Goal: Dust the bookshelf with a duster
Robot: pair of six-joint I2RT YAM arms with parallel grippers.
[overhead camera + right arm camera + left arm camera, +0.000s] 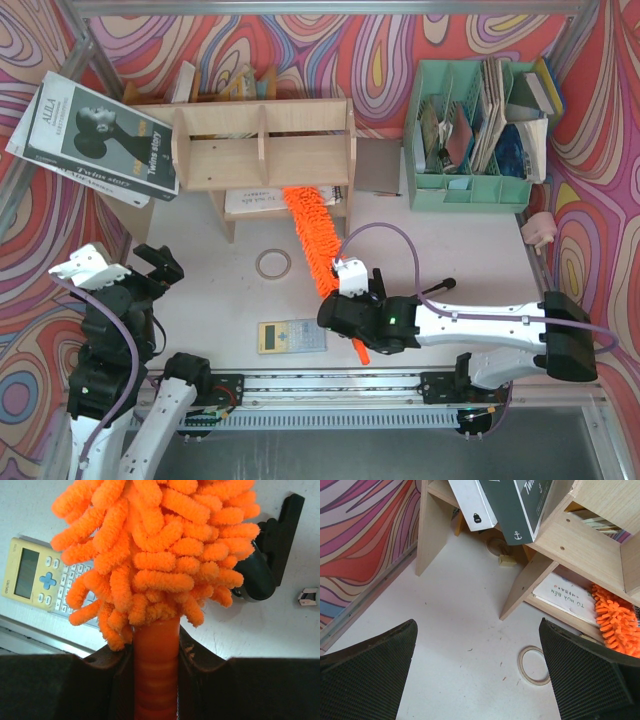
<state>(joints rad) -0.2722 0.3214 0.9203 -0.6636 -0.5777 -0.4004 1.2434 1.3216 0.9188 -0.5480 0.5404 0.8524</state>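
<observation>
My right claw (156, 655) clamps the handle of the duster (312, 228), whose fluffy head lies on the lower board of the bookshelf (265, 140), apparently mid-dusting. My left claw (152, 266) hangs near left, jaws apart. The next move, I judge, is a light sideways sweep.
</observation>
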